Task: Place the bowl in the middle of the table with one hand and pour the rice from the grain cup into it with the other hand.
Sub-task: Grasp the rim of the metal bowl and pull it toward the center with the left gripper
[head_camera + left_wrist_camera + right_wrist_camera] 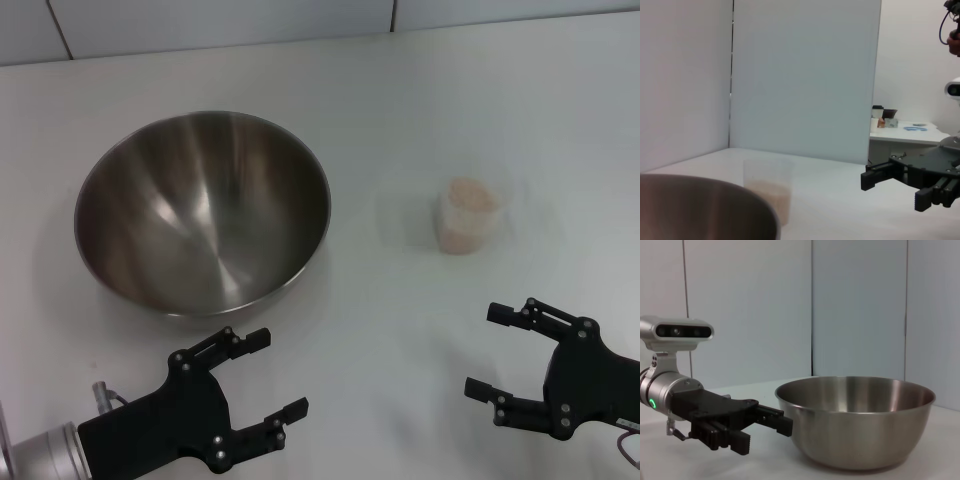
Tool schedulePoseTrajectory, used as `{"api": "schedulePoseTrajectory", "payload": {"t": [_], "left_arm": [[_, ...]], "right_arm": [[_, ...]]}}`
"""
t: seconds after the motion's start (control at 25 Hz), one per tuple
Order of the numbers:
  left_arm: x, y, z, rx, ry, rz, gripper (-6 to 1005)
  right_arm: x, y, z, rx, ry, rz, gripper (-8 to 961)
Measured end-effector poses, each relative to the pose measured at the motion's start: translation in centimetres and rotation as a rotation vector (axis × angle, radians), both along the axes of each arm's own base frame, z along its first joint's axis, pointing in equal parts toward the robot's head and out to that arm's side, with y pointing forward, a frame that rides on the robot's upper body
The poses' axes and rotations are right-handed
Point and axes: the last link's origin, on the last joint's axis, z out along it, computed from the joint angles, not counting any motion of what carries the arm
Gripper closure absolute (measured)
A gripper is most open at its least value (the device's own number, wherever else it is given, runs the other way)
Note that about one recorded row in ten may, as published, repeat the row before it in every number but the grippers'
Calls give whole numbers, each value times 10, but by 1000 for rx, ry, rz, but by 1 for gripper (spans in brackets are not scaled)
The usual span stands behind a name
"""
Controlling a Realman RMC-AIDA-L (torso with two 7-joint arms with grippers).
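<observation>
The steel bowl (203, 212) stands on the left part of the white desk (400, 90), and the clear cup (468, 215) with rice (472, 195) stands well apart on the right. The left tool (258, 388) waits near the bowl, its fingers spread and empty. The right tool (505, 352) is also spread, near the cup, probably ready to take it for pouring.

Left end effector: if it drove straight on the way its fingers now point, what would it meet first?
The left end effector, open near the table's front edge, points forward and toward the robot's right. Its line looks to pass well clear of the steel bowl, over bare table.
</observation>
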Motion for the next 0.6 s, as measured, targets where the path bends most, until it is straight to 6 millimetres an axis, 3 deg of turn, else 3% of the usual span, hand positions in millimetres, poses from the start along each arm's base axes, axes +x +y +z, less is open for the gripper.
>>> {"api": "schedulePoseTrajectory", "payload": {"t": [0.16,0.36,0.4,0.6], "left_arm": [[5,-4,5,22,-43,-31,199],[23,-17,35,209,-265,-138,200],[26,-10,51,294,-348,-96,200],[26,15,69,390,-402,-30,201]], "right_arm": [[0,0,0,0,0,0,127],[0,0,1,-1,2,3,127],[0,-1,2,-1,3,3,127],[0,-1,2,-2,6,7,127]]}}
